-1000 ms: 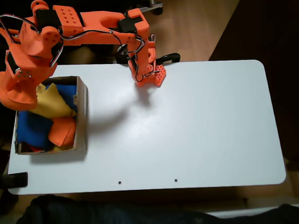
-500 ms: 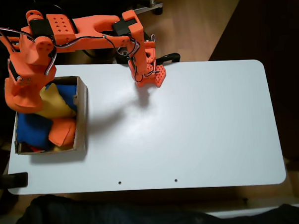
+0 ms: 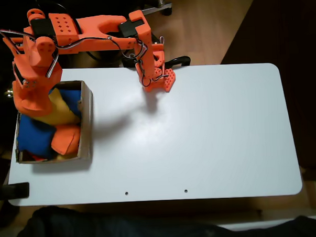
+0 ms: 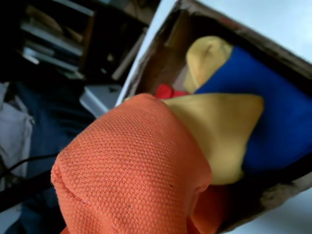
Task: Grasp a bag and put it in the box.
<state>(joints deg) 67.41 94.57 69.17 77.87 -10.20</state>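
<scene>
While the arm reaches over the far-left corner of the table, the gripper [image 3: 30, 105] hangs right above the box [image 3: 88, 121], so the drop-off step looks to be in hand. Up close in the wrist view, the bag [image 4: 134, 170] sits plump and orange, tight woven fabric with a seam along its lower edge, carried just over the box's open top. The jaws are pinching it; the fingers are hidden behind the cloth. Inside the box a yellow bag [image 4: 222, 126] lies across a blue bag [image 4: 273, 117], another orange bag [image 3: 66, 139] rests toward the near end, and something small and red [image 4: 168, 91] peeks out. Next move, by my reckoning: release cleanly inside the walls, then lift clear.
</scene>
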